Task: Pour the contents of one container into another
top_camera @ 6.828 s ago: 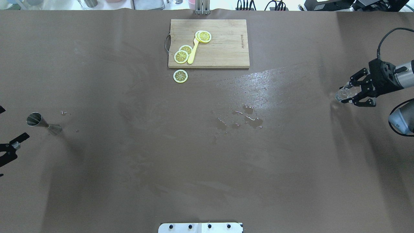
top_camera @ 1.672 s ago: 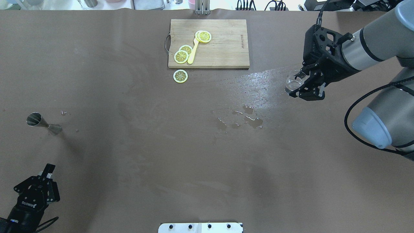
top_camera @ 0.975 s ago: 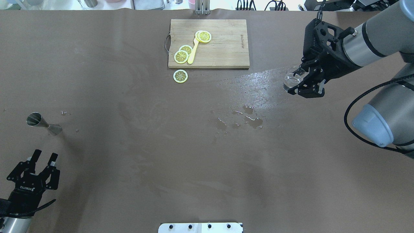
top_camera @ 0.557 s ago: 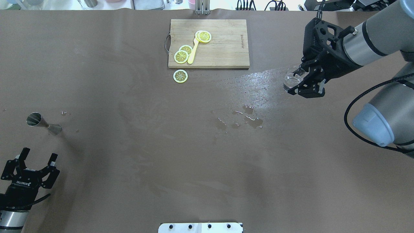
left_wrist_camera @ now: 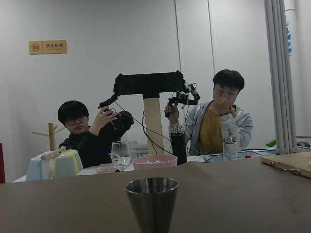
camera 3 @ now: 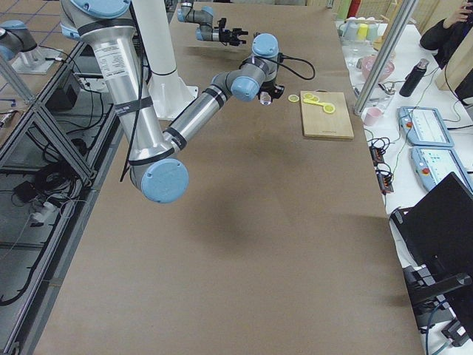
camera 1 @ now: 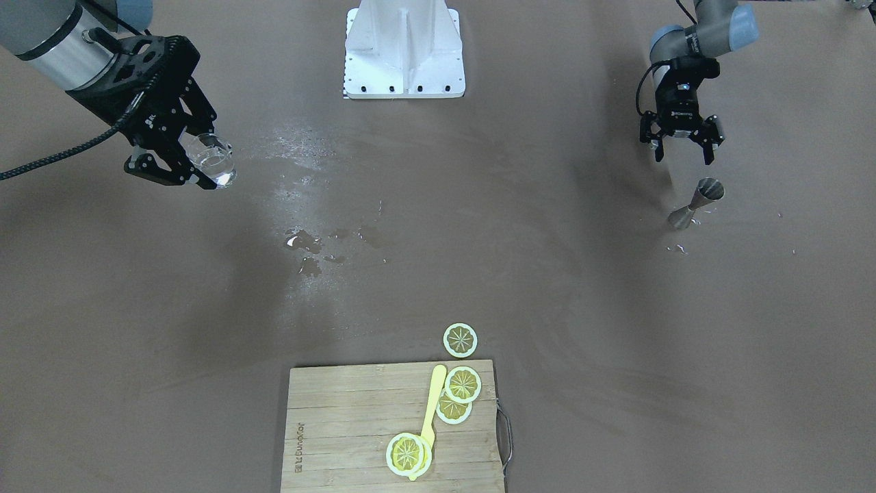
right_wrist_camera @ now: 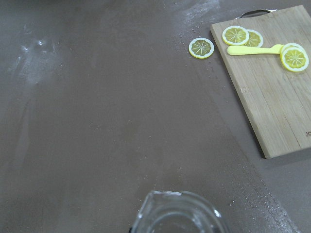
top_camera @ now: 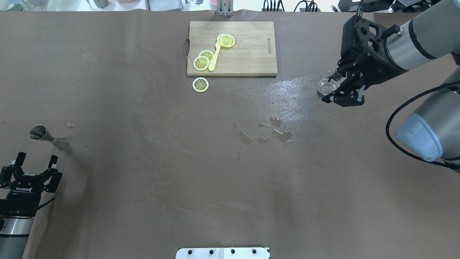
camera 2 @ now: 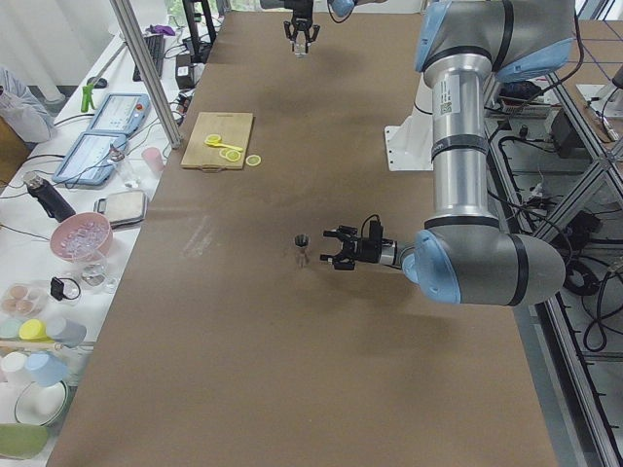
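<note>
We see only the upper rim of the clear glass pitcher (right_wrist_camera: pixel 176 216), cut by the right wrist view's bottom edge; the steel cone-shaped jigger (left_wrist_camera: pixel 151 199) loses its base in the left one.

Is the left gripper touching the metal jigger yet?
Apart. The overhead view shows a clear gap between the open left gripper and the metal jigger; the front-facing view shows the same gap.

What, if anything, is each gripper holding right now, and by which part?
The right gripper holds a clear glass by its sides. The left gripper is open and holds nothing, near the metal cup.
</note>
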### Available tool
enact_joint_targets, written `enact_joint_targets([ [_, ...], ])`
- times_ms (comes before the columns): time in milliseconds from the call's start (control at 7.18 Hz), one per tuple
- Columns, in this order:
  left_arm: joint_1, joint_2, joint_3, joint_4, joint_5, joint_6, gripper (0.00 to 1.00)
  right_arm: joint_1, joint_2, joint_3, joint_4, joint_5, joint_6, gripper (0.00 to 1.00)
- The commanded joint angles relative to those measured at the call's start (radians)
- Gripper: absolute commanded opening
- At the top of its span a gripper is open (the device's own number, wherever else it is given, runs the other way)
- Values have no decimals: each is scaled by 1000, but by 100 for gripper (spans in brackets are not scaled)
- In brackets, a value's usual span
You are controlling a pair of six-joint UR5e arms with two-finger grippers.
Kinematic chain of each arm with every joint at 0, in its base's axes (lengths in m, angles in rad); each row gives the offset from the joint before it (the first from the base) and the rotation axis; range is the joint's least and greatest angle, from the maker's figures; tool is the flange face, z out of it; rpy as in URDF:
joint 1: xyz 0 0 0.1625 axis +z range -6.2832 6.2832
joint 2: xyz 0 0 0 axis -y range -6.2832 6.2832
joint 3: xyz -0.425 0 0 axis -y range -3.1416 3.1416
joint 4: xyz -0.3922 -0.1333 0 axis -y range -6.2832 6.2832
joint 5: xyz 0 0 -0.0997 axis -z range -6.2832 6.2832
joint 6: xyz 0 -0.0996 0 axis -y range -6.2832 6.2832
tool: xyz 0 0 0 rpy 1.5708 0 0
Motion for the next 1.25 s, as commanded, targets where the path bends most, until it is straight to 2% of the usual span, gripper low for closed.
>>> enact_joint_targets([
  [0, -28, -56, 0, 218, -59, -139, 99, 15, -8, 6, -1, 10, 0, 0],
  [139, -29, -58, -6, 261, -62, -195, 98, 17, -13, 12, -1, 11, 0, 0],
  [557, -55, -70, -47, 263, -94, -198, 95, -1, -13, 12, -1, 7, 0, 0],
  [1115, -103, -118, -41, 315, -143, -201, 92, 0, -13, 12, -1, 7, 0, 0],
])
